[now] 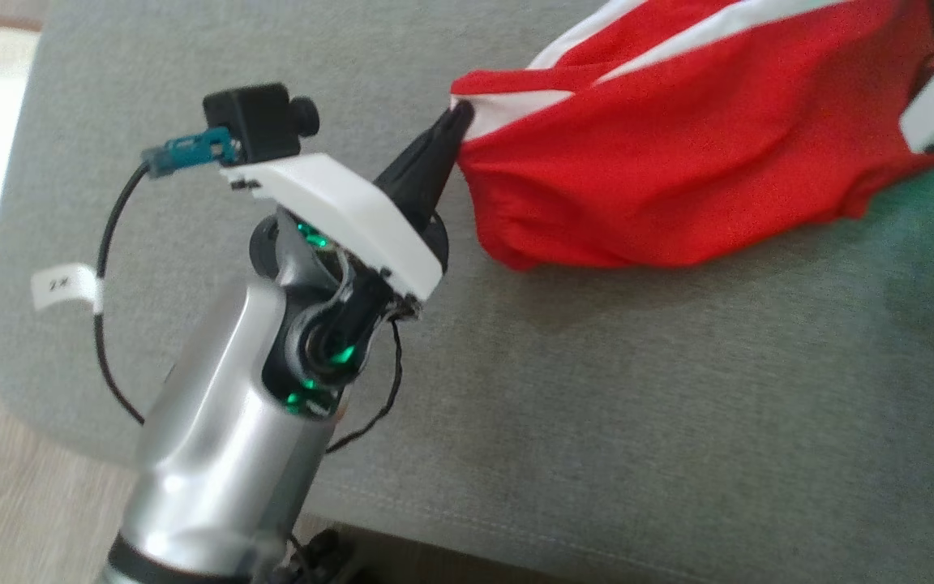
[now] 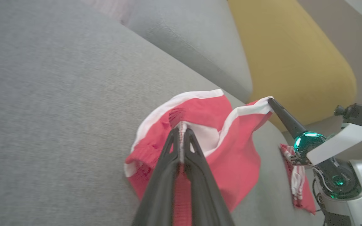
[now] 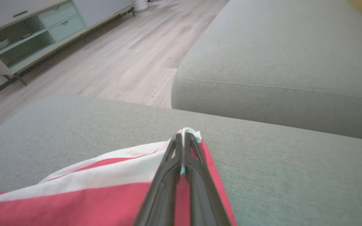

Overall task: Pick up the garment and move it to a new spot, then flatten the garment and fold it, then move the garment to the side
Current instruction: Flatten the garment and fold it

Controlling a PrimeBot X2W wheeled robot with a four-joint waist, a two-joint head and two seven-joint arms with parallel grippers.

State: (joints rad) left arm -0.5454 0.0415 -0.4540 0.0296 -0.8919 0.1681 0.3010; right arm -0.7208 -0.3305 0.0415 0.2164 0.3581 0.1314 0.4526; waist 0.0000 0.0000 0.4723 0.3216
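Observation:
The garment [image 1: 678, 162] is red with white stripes and hangs stretched between my two grippers over the grey sofa seat [image 1: 597, 405]; its lower fold sags down to the cushion. My left gripper [image 1: 459, 118] is shut on a white-edged corner at the garment's left end, and in the left wrist view its fingertips [image 2: 181, 127] pinch that hem. My right gripper [image 3: 183, 134] is shut on the other white-edged corner of the garment [image 3: 90, 201]. The left wrist view also shows the right gripper [image 2: 270, 100] nipping that corner of the garment [image 2: 231, 163].
The seat's front edge and wooden floor [image 1: 21, 487] lie at lower left. A yellow cushion [image 2: 294, 62] and a grey back cushion [image 2: 200, 40] stand behind the garment. A pale cabinet [image 3: 27, 34] stands across the floor. A red-and-white bit of cloth [image 2: 297, 179] lies by the right arm's wrist.

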